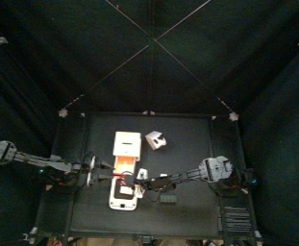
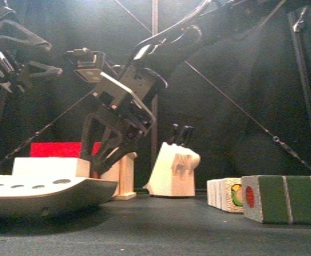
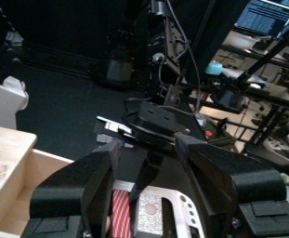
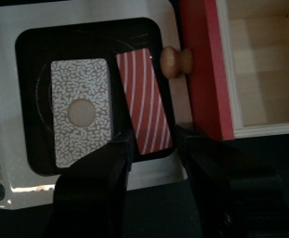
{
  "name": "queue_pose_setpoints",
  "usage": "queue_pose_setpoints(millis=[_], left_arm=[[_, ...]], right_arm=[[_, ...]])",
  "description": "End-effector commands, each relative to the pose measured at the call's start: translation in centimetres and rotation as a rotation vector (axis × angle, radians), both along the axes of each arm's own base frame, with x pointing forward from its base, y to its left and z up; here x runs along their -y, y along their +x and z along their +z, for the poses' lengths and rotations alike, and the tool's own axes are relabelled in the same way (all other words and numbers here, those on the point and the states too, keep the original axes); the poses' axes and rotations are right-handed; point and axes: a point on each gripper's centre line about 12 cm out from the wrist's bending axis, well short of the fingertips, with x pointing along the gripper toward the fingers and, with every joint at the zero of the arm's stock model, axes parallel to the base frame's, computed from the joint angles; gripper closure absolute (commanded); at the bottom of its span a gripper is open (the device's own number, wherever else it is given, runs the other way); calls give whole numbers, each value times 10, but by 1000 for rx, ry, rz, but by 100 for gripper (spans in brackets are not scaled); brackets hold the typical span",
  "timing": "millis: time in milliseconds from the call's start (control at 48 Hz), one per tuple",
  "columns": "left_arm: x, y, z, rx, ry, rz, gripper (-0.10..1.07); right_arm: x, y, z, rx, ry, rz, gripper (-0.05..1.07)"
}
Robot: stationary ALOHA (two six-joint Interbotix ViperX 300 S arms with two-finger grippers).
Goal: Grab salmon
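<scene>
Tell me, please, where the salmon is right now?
In the right wrist view the striped salmon lies in the white pan, beside a speckled slice, just ahead of the right hand.

A white appliance (image 2: 35,192) with a rounded rim lies low at the near left, and a red block (image 2: 56,150) shows behind it. A black arm slants down from upper right, its gripper (image 2: 114,150) hanging open over the white appliance. Farther backs a white knife block (image 2: 175,168) with dark handles. Green-and-white sushi pieces (image 2: 267,197) sit at the near right.
</scene>
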Motion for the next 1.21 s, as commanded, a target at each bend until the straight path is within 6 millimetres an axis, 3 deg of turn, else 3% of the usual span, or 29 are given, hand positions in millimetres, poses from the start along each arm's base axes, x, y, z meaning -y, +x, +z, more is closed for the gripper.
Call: queue_pose_setpoints(millis=[0, 375, 688, 1188], left_arm=[[-1, 2, 5, 15, 0, 5, 11], [-2, 2, 4, 14, 2, 14, 11], [-3, 2, 5, 14, 0, 19, 11], [-3, 2, 5, 15, -1, 19, 11]], right_arm=[[-1, 4, 15, 36, 4, 3, 25], [-3, 3, 15, 35, 3, 7, 27], [-3, 4, 15, 36, 6, 5, 58], [-13, 1, 40, 83, 11, 27, 59]])
